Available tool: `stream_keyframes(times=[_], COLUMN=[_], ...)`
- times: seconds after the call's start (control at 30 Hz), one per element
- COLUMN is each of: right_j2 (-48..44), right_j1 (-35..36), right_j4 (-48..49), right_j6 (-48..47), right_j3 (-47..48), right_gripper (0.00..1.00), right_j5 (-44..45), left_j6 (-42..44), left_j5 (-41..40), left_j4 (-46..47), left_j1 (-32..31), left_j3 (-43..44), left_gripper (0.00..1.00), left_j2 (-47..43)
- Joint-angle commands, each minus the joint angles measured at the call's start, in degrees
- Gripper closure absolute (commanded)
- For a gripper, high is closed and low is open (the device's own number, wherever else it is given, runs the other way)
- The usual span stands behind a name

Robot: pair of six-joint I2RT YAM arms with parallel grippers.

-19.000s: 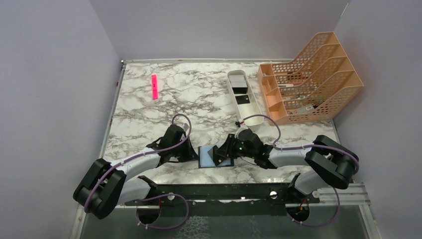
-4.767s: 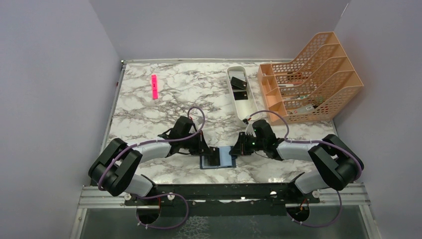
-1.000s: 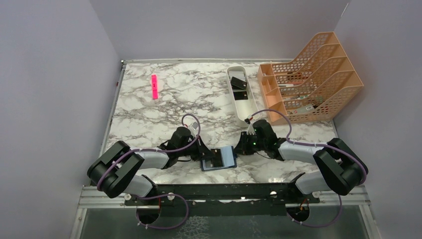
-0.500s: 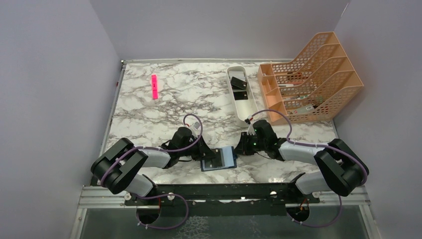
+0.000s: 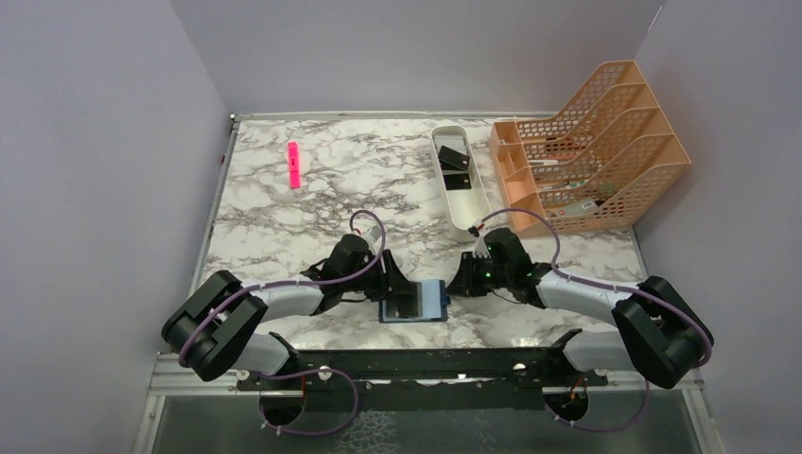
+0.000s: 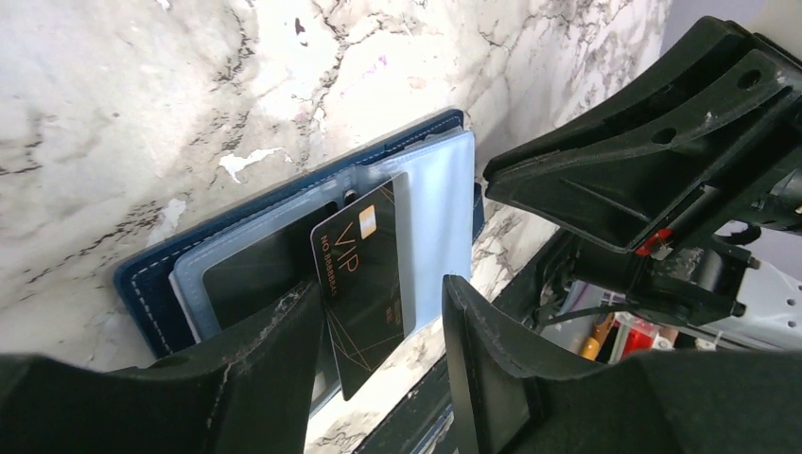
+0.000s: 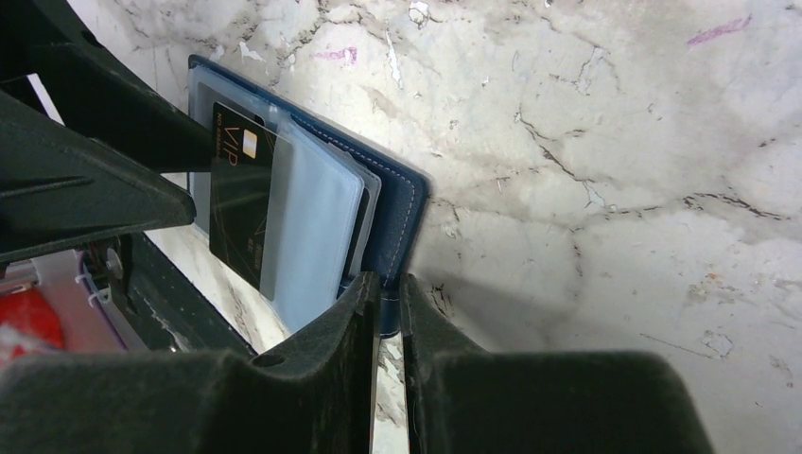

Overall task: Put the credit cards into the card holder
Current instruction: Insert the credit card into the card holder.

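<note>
With your right claw (image 7: 388, 284) clenched on the edge of the open wallet (image 5: 413, 301), low at centre of the worktop (image 5: 284, 213), hold it flat. Let your released left claw (image 6: 378, 293) push the black card (image 6: 364, 284) straight into the clear sleeve. The card reads "VIP" in gold; its smaller print is illegible.

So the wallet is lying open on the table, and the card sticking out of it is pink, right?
Not pink. The card sticking out of the wallet is black, with VIP written on it; the left wrist view shows it. The wallet does lie open on the table.
</note>
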Motion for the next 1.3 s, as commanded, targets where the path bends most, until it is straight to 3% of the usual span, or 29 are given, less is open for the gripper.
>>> stream_keyframes(times=[0.0,0.63,1.27], right_j2=[-0.26,6.07,4.45], right_j1=[0.31,1.53,1.80], right_j4=[-0.85,8.13,9.75], right_j6=[0.27,3.99,6.35], right_j3=[0.20,-2.14,-4.14], right_gripper=[0.82,0.83,0.83], right_j5=[-0.67,-3.86,1.12], left_j6=[2.39,0.24,-4.50], left_j5=[-4.66,-4.91,-1.83], left_j4=[-6.82,-5.72,-0.98], left_j1=[-0.60,-5.94,-9.51], left_j3=[1.25,5.43,9.63], left_gripper=[0.48,0.48,0.48], left_j2=[-1.75,2.28,3.28])
